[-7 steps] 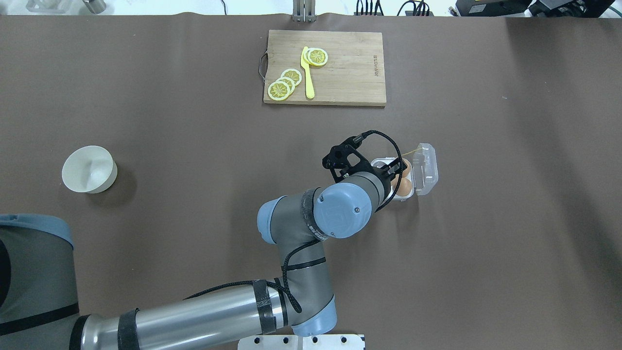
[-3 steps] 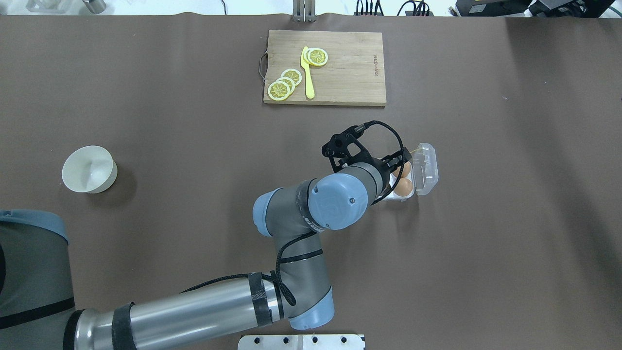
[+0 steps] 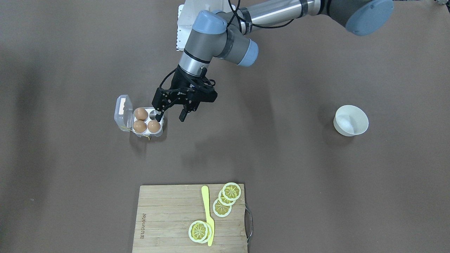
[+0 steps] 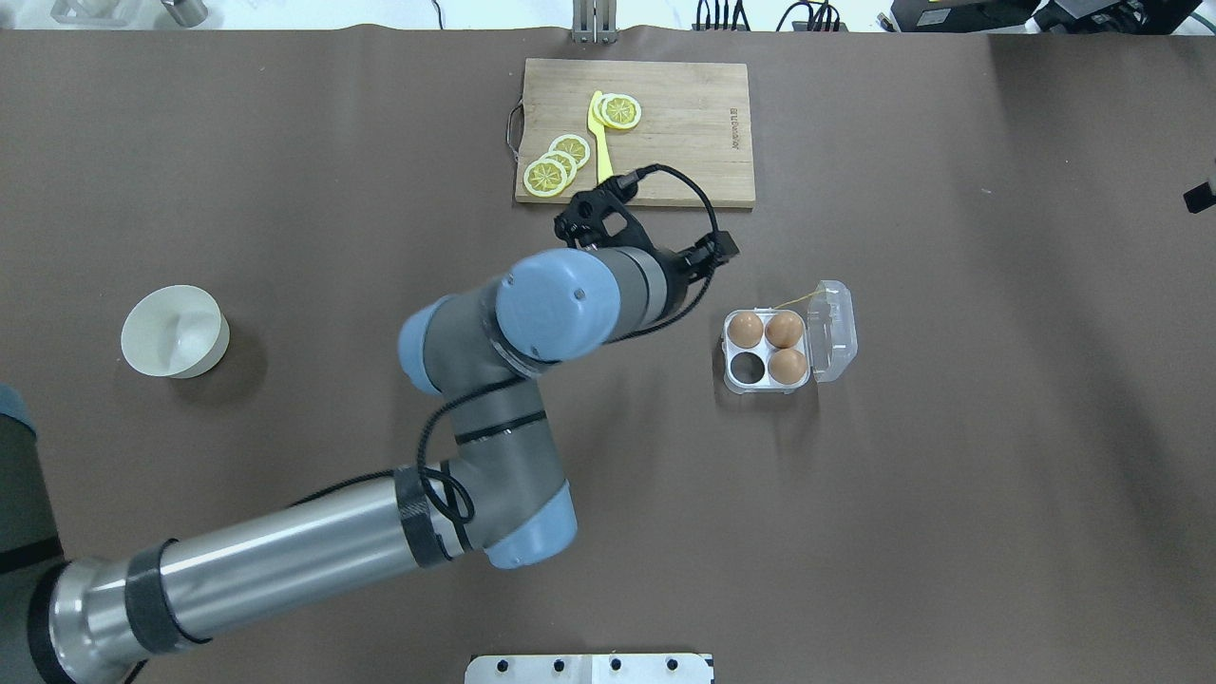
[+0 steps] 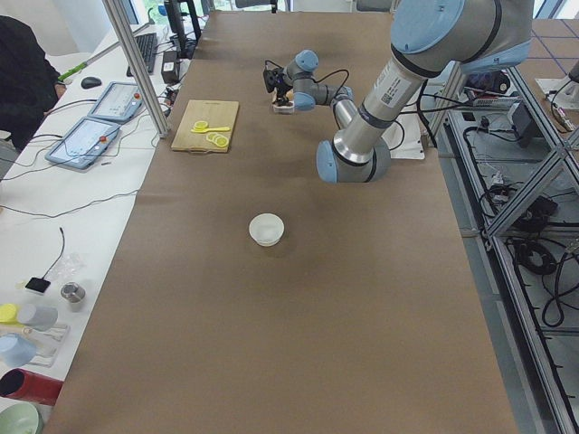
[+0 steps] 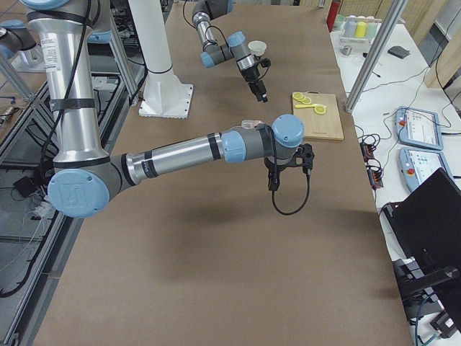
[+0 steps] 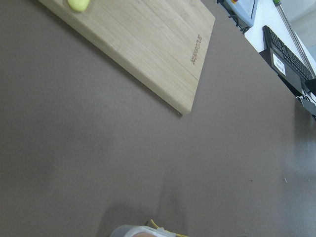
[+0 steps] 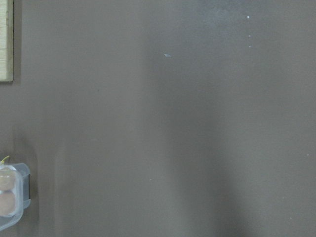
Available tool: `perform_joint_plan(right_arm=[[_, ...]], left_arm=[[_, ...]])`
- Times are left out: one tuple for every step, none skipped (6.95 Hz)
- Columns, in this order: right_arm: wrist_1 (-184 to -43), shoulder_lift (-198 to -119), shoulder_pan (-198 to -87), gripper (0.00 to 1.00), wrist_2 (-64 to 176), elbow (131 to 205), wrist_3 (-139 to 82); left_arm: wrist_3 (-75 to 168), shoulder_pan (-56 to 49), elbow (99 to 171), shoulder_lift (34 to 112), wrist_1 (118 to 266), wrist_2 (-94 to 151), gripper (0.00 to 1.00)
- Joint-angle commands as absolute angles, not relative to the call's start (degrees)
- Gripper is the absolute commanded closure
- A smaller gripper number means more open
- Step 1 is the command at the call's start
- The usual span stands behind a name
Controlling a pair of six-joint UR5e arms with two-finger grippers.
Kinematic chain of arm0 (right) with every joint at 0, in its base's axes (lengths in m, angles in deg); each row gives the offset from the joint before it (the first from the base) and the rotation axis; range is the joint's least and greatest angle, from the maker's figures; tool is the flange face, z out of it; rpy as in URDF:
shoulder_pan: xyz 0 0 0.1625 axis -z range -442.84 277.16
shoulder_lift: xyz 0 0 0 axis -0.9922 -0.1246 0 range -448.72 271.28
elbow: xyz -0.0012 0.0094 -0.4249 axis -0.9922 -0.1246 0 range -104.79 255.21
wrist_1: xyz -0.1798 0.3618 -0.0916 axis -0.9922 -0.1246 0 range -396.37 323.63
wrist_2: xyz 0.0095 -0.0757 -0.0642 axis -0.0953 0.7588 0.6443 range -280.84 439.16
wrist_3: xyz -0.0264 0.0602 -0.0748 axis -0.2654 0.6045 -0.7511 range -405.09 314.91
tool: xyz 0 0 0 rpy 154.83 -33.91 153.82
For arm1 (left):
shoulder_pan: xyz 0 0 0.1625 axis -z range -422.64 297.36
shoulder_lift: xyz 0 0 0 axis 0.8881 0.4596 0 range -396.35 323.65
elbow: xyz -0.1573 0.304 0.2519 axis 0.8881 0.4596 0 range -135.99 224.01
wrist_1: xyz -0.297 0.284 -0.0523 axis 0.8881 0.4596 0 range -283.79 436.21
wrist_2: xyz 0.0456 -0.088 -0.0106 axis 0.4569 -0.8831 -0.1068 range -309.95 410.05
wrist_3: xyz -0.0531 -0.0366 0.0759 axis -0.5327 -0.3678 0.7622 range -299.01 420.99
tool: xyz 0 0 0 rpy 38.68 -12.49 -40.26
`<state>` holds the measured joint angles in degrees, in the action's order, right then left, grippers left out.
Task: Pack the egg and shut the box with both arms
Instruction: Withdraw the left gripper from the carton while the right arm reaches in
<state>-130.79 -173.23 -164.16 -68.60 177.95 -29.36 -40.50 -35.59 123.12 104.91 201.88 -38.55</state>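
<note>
Three eggs [image 4: 784, 330] sit in the box [image 4: 750, 370], its lid [image 4: 833, 331] open at 3 o'clock overhead. The left gripper [image 3: 171, 117] hangs spread and empty. The right gripper [image 6: 272, 182] is open and empty too. Pushing the lid unbraced could skid the light box.

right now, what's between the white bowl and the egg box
Nothing stands on the table there. In the overhead view only the left arm hangs over the stretch from bowl to box; the rest is bare.
</note>
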Motion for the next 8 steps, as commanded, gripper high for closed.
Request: perform_joint_plan(right_arm=[[-130.6, -172.6, -159.8, 0.01, -68.5, 180.9, -27.4], [-127.5, -172.7, -158.4, 0.13, -68.5, 180.9, -26.5], [-120.9, -173.2, -156.1, 0.36, -68.1, 180.7, -19.2], [-111.7, -174.4, -152.0, 0.59, -65.5, 180.5, -9.0], [-101.8, -175.9, -145.7, 0.78, -59.9, 180.4, 1.1], [-92.1, -176.3, -140.0, 0.99, -55.8, 178.8, 9.8], [-84.1, -175.5, -135.3, 1.0, -53.6, 176.2, 17.1], [-77.3, -175.4, -133.0, 1.0, -51.5, 172.8, 20.6]], left_arm=[[-34.9, -28.0, 141.4, 97.1, 182.9, -51.8, 0.13], [-29.8, -25.7, 153.0, 93.9, 171.3, -54.4, 0.13], [-29.0, -22.2, 157.3, 93.6, 165.5, -58.6, 0.1], [-29.0, -19.3, 157.6, 93.5, 165.0, -62.0, 0.07], [-28.9, -17.1, 157.6, 93.5, 165.0, -63.7, 0.03], [-28.9, -15.7, 157.4, 93.5, 164.9, -65.0, 0.03], [-28.8, -15.4, 157.4, 92.8, 165.0, -65.3, 0.03], [-28.8, -15.4, 157.3, 92.6, 165.0, -65.2, 0.03]])
